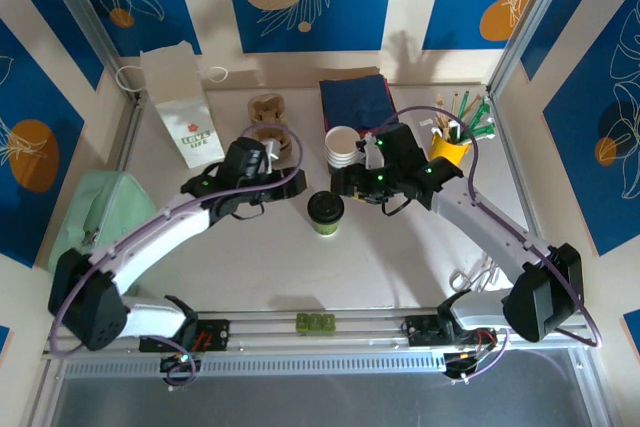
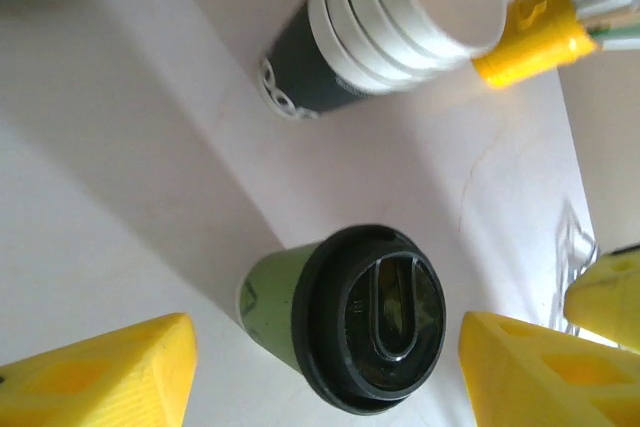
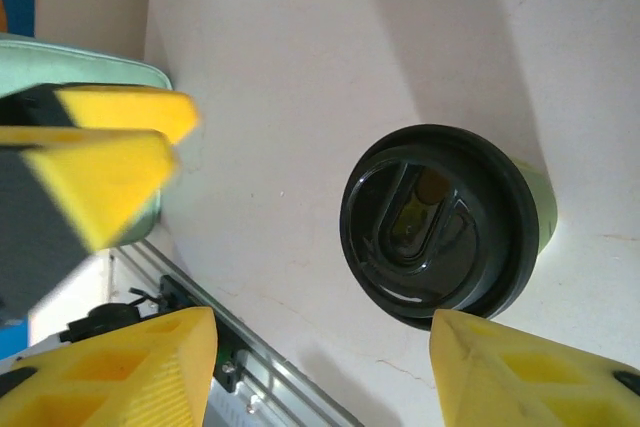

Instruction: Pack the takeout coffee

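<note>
We see the coffee cup (image 1: 326, 213) standing upright in the middle of the table (image 1: 400, 267), its black lid (image 2: 368, 319) on. Our left claw (image 2: 327, 332) sits at the cup's ten o'clock, its yellow fingers (image 2: 110, 372) spread wide, holding nothing and clear of the cup. Our right claw (image 3: 325, 322) sits at the cup's one o'clock, likewise wide and empty. A stack of lidless cups (image 1: 342, 147) stands at the cup's twelve o'clock, and a yellow pot (image 1: 449, 150) of sticks at its two o'clock.
</note>
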Controlling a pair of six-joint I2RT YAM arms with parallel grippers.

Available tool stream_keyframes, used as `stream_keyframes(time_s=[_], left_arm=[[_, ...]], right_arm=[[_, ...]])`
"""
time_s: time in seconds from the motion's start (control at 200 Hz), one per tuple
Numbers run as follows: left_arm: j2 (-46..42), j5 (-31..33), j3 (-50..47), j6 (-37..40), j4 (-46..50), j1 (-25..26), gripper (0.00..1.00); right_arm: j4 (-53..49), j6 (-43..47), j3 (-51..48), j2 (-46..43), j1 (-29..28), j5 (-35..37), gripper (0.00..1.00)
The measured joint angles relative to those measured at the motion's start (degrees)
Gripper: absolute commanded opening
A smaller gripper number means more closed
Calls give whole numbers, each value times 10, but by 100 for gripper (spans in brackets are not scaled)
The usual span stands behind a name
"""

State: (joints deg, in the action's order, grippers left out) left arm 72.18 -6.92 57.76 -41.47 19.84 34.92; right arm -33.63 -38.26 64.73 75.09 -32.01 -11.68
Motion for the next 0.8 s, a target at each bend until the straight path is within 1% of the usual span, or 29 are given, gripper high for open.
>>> stream_keyframes(time_s=[0.06, 0.14, 0.155, 0.165, 0.18, 0.195, 0.215, 0.34, 0.5, 0.66, 0.8], left_arm=[[-39, 28, -8, 0, 11, -8, 73], [-92, 58, -29, -1, 21, -20, 74], [-101, 62, -33, 0, 22, -22, 74], [-108, 65, -37, 0, 23, -23, 74], [-115, 69, -41, 0, 23, -25, 74], [-126, 74, -47, 0, 24, -26, 74], [-138, 79, -55, 0, 24, -29, 74], [-193, 101, -89, 0, 36, -38, 75], [-231, 117, -105, 0, 53, -48, 74], [-254, 120, -113, 1, 54, -51, 72], [-264, 121, -123, 1, 55, -53, 72]], right_arm=[[-18, 4, 12, 0, -18, 26, 61], [-44, 10, 28, 1, -46, 63, 67], [-50, 11, 31, 1, -51, 71, 70], [-52, 11, 33, 2, -54, 75, 77], [-58, 14, 36, 2, -59, 81, 84], [-63, 13, 40, 3, -65, 89, 87], [-70, 17, 45, 5, -72, 99, 89], [-111, 30, 88, 33, -120, 170, 89], [-152, 38, 136, 87, -169, 258, 90], [-192, 38, 172, 147, -188, 322, 91], [-214, 38, 195, 189, -195, 346, 92]])
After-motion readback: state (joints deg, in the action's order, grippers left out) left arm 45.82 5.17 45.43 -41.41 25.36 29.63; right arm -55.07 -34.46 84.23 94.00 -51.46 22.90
